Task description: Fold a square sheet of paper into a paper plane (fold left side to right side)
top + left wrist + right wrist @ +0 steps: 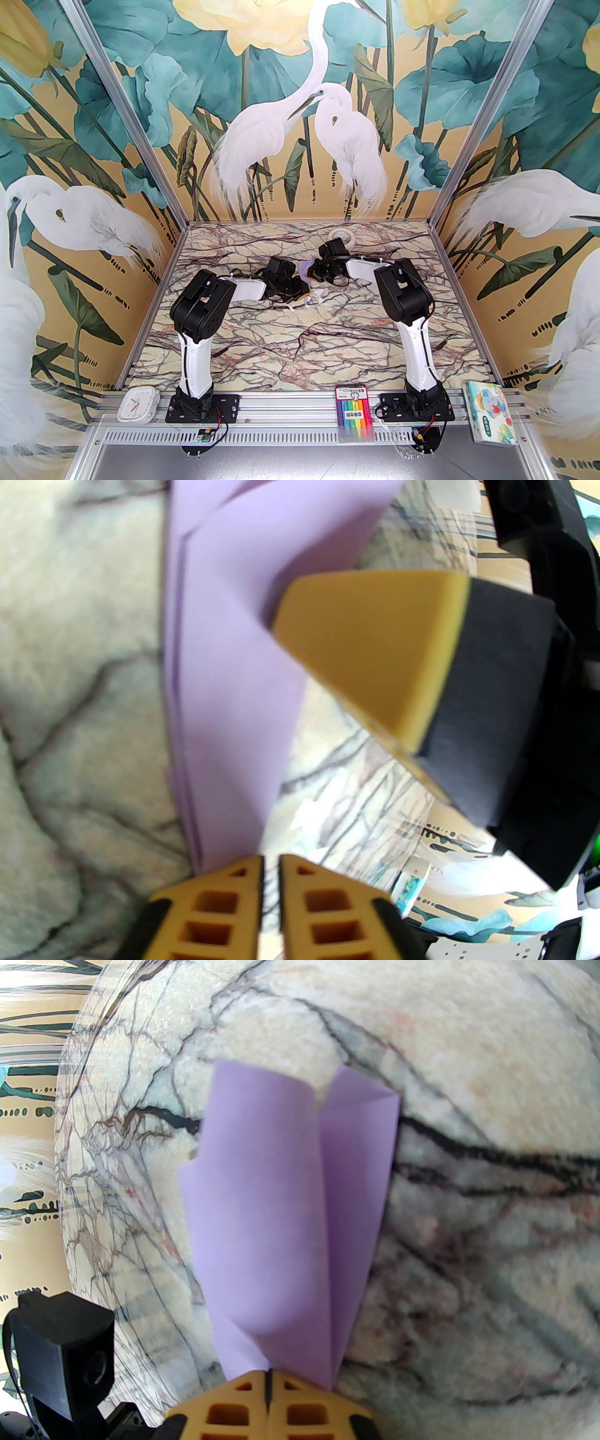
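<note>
The lavender square sheet of paper is folded into a narrow paper plane [305, 273] and lies on the table, a little behind its middle, between both grippers. My right gripper [268, 1379] is shut on the plane's [281, 1218] narrow end, with the two flaps fanning away from the fingers. Seen from the left wrist, one right fingertip [375, 653] presses against the paper [225, 691]. My left gripper [271, 869] is shut, with only a thin slit between its fingers. The paper's lower tip reaches its fingertips, but I cannot tell whether it is pinched there. From above, the left gripper [300, 288] and right gripper [315, 274] nearly touch.
A white tape roll [341, 236] lies at the table's back edge behind the right arm. On the front rail sit a white clock [137, 404], a marker pack [355, 412] and a colourful tissue pack [490, 412]. The marbled table [300, 347] spreads between the arms.
</note>
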